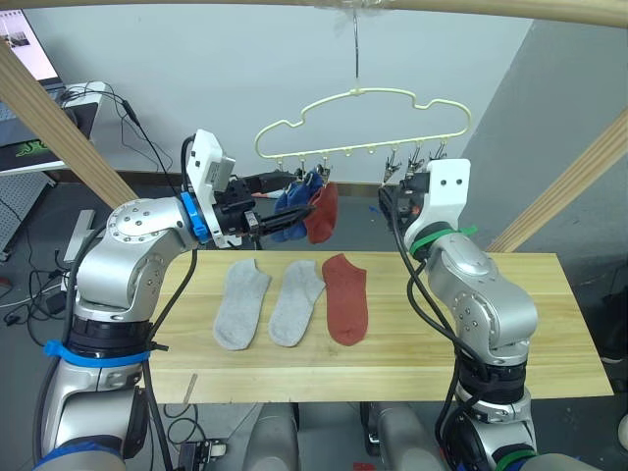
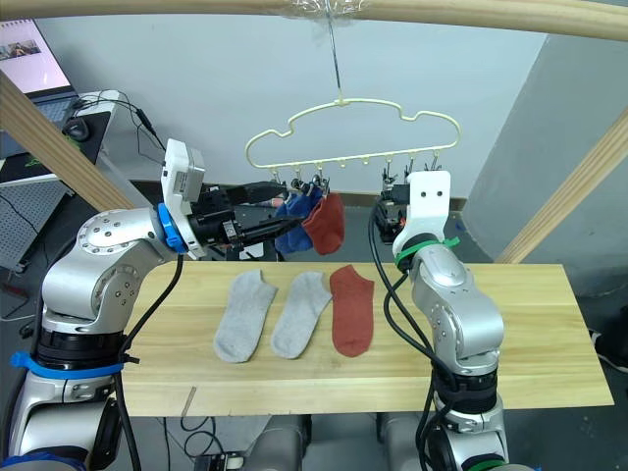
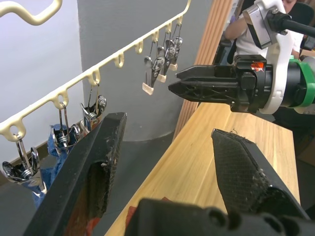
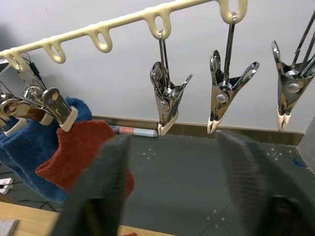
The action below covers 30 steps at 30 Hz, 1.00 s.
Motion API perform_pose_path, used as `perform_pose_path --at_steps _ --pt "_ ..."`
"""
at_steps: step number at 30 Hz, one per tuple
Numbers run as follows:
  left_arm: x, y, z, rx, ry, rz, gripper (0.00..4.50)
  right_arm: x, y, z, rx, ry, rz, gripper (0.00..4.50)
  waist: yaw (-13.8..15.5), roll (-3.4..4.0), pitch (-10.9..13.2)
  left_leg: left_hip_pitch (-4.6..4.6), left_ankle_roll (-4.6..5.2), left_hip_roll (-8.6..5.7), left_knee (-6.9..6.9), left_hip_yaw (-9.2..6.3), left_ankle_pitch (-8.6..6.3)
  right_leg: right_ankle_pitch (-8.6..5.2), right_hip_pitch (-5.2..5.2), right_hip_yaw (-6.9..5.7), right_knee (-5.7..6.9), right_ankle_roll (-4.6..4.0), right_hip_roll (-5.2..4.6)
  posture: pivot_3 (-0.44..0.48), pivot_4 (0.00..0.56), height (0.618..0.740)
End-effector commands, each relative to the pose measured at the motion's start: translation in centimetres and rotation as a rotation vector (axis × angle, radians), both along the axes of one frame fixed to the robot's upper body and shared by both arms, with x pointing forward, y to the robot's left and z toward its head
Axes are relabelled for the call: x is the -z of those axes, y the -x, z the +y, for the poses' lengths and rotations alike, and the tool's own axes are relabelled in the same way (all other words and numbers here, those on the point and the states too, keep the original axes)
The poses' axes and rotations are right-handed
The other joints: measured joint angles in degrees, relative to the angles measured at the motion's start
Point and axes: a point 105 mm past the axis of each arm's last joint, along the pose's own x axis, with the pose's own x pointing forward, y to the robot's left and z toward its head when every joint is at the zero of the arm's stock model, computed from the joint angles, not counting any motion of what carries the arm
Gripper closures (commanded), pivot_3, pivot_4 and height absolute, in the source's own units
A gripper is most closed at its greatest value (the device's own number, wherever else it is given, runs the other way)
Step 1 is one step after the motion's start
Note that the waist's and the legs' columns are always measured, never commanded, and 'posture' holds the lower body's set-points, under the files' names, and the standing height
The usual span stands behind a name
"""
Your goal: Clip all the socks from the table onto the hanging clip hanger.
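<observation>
Left wrist view: left gripper [image 3: 165, 162] jaws apart, empty | right gripper [image 4: 170, 184] jaws apart, empty | clip hanger [image 1: 363, 123] holds three socks [image 1: 306, 208]

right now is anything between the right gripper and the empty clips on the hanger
Nothing visible. The right gripper is open just below the empty clips on the clip hanger, with only bare space between. The hung rust red sock sits off to one side.

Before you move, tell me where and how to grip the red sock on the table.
Grip the red sock at its cuff end, the far end toward the hanger, pinching from above. It lies flat and lengthwise on the table, with a grey sock close on its left, so coming in from its clear right side looks safest. The cuff is also the edge the clips need.
</observation>
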Motion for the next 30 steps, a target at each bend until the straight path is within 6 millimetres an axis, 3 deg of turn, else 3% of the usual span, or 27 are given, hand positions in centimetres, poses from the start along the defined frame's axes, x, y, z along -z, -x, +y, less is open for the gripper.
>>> perform_pose_path --at_steps 1,9,17,30 --pt "-1.0 0.4 0.3 -0.001 0.001 -0.051 1.38 -1.6 -0.1 0.0 0.0 -0.016 -0.056 1.56 0.0 0.0 0.0 0.0 0.0 0.0 0.0 0.0 0.0 0.01 0.0 0.0 0.0 -0.02 0.0 0.104 0.194 0.74" --pt "-1.0 0.4 0.6 -0.016 -0.001 -0.052 1.38 -2.5 -0.9 1.7 -0.077 -0.028 -0.064 1.56 0.1 0.0 -0.1 0.0 0.0 0.0 0.0 -0.01 0.01 0.01 0.0 -0.01 0.01 -0.03 0.0 0.127 0.192 0.74" --pt "-0.9 0.5 0.8 -0.031 -0.002 -0.053 1.38 -2.3 -1.3 2.2 -0.094 -0.035 -0.053 1.56 0.4 0.0 -0.1 0.0 0.0 0.0 0.0 0.0 0.01 0.02 0.0 -0.02 0.01 -0.03 0.0 0.142 0.195 0.74" --pt "-1.0 0.5 0.9 -0.042 0.0 -0.055 1.38 -1.8 -3.1 0.0 -0.037 0.048 -0.058 1.56 1.3 0.0 -0.1 0.0 0.0 0.0 0.0 0.0 0.01 0.02 -0.01 -0.02 0.01 -0.03 0.0 0.149 0.197 0.74"
